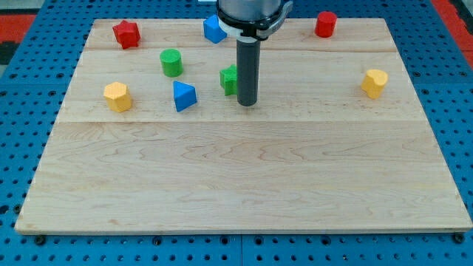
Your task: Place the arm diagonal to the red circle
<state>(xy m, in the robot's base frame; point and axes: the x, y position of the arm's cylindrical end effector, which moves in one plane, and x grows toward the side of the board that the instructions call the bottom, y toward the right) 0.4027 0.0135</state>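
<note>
Near edge of the wooden board (244, 214): bare planks, nothing on them across the whole lower half. All the blocks sit in the upper band.

My tip (247, 104): the end of the dark rod, down on the board midway across, above centre. No jaws on this rig, so nothing to spread or pinch; the rod only pushes. Its shaft partly hides a green block (228, 79), shape not readable, touching or almost touching the rod on the view's left.

Outward from the tip:
- blue block (184, 96), wedge-like, near, to the left
- green cylinder (171, 62), up and left of that
- yellow hexagon block (117, 97), further left
- blue block at the top (213, 29), beside the arm housing, shape unclear
- red star (126, 34), top left
- yellow block (374, 83), well apart, at the right
- red circle (325, 24), a short upright cylinder, top right near the board's far edge, well apart from the tip, up and to the right

Handling, as judged: the red cylinder looks small, rigid and light, with a flat base on smooth wood. It would likely slide at a slight nudge and, being round, skid off sideways. No grip is called for; the tip should stop at an offset corner of it, short of contact. It already lies on a rough diagonal from the tip, but far off. Open wood lies between.
</note>
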